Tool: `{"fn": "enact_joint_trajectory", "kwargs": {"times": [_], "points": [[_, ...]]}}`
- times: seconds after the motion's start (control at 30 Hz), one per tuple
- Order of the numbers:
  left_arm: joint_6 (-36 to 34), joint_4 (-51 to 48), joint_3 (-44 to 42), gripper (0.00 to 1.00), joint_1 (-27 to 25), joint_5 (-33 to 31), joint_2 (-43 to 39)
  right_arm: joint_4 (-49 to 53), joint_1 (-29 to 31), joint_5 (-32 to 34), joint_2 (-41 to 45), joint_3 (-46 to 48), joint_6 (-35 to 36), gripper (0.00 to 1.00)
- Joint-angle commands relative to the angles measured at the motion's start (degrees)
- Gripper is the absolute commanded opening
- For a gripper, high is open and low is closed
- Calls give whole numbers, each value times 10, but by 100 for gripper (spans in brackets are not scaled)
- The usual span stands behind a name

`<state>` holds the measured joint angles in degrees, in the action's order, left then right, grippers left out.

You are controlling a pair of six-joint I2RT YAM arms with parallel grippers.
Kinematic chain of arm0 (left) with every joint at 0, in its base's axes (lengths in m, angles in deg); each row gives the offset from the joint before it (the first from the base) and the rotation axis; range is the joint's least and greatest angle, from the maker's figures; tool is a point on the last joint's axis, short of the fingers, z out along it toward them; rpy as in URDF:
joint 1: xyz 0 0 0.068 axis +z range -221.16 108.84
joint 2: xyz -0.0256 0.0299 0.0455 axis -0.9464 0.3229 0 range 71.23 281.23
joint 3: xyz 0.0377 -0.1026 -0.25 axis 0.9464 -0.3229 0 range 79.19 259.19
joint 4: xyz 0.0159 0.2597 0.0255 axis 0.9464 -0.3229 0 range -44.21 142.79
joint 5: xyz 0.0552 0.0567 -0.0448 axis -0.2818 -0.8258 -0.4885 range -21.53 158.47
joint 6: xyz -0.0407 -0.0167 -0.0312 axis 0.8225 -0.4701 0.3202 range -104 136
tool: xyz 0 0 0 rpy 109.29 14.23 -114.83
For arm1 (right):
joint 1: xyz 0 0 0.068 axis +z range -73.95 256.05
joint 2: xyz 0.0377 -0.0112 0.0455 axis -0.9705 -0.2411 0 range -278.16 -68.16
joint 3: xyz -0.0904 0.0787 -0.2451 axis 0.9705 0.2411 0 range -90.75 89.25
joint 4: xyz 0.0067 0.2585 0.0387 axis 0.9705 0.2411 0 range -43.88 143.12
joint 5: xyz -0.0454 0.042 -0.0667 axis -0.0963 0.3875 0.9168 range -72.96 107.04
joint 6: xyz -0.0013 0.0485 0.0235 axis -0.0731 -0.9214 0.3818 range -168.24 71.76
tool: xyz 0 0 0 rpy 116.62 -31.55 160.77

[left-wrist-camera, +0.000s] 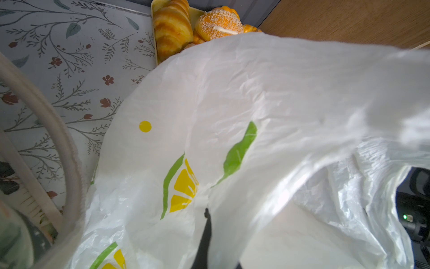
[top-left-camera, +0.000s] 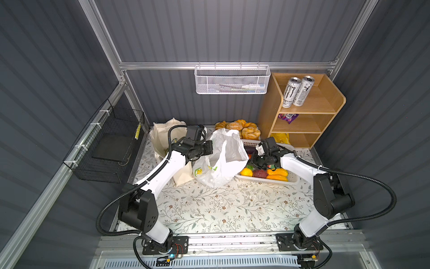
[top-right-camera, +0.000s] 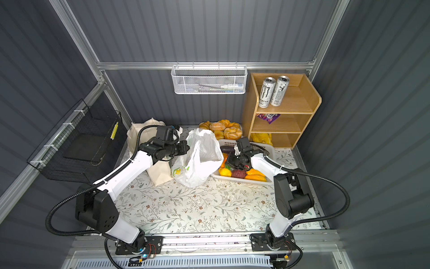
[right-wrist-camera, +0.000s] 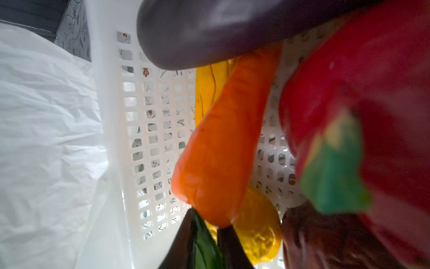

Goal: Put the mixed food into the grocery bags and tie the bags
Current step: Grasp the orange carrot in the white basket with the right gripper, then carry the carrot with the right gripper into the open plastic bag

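A crinkly white plastic bag [top-left-camera: 223,156] [top-right-camera: 200,158] [left-wrist-camera: 256,93] stands open mid-table. My left gripper [top-left-camera: 210,146] [top-right-camera: 186,146] is shut on its rim, and one dark finger [left-wrist-camera: 206,235] shows among the film. The cream canvas tote [top-left-camera: 160,135] [top-right-camera: 139,132] stands behind my left arm. My right gripper [top-left-camera: 254,164] [top-right-camera: 232,163] [right-wrist-camera: 207,223] is down in the white perforated basket [top-left-camera: 267,179] [right-wrist-camera: 107,116], shut on the green top of an orange carrot [right-wrist-camera: 223,144]. A purple eggplant [top-left-camera: 250,148] [right-wrist-camera: 209,30], a red pepper [right-wrist-camera: 372,81] and a yellow lemon [top-left-camera: 246,172] lie around it.
Bread rolls [top-left-camera: 239,128] sit at the back. A wooden shelf [top-left-camera: 302,109] at the back right holds two cans [top-left-camera: 297,90], a purple packet [top-left-camera: 288,117] and a yellow packet [top-left-camera: 281,137]. A white mesh basket [top-left-camera: 232,79] hangs on the rear wall, a black wire basket [top-left-camera: 109,144] on the left.
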<state>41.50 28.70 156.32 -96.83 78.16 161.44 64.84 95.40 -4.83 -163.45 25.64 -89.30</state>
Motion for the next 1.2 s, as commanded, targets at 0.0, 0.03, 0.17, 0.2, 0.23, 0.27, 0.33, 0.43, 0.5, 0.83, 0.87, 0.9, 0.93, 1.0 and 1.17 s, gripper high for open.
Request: {"fn": "enact_joint_trajectory", "kwargs": {"times": [0.0, 0.03, 0.17, 0.2, 0.23, 0.27, 0.33, 0.43, 0.5, 0.83, 0.87, 0.9, 0.93, 1.0, 1.17], "points": [[5, 4, -1, 0, 2, 10, -7, -8, -8, -13, 37, 9, 3, 14], [4, 2, 0, 0, 2, 9, -7, -8, -9, -18, 48, 11, 3, 12], [3, 2, 0, 0, 2, 8, -8, 0, -13, -33, 102, 25, 6, 9], [3, 2, 0, 0, 2, 8, -7, 5, -14, -33, 117, 27, 8, 8], [3, 2, 0, 0, 2, 9, -6, 9, -16, -37, 129, 29, 8, 8], [3, 2, 1, 0, 2, 9, -5, 13, -17, -42, 142, 29, 10, 7], [3, 2, 2, 0, 2, 10, -4, 27, -18, -46, 168, 23, 16, 6], [3, 2, 5, 0, 2, 11, -2, 67, -18, -51, 202, -6, 33, 5], [4, 2, 7, 0, 2, 12, -1, 96, -18, -57, 222, -35, 46, 4], [3, -2, 7, 0, 2, 10, -2, 178, -16, -191, 280, -163, 77, 5], [3, -2, 7, 0, 2, 10, -2, 179, -15, -212, 286, -166, 76, 5], [3, -2, 7, 0, 2, 9, -2, 178, -14, -232, 295, -167, 75, 5], [3, -2, 7, 0, 2, 9, -3, 176, -13, -252, 305, -166, 72, 5], [4, -2, 8, 0, 2, 8, -2, 170, -11, -291, 333, -158, 64, 6], [7, 1, 12, 0, 2, 8, 5, 172, 0, -332, 384, -136, 47, 7]]}}
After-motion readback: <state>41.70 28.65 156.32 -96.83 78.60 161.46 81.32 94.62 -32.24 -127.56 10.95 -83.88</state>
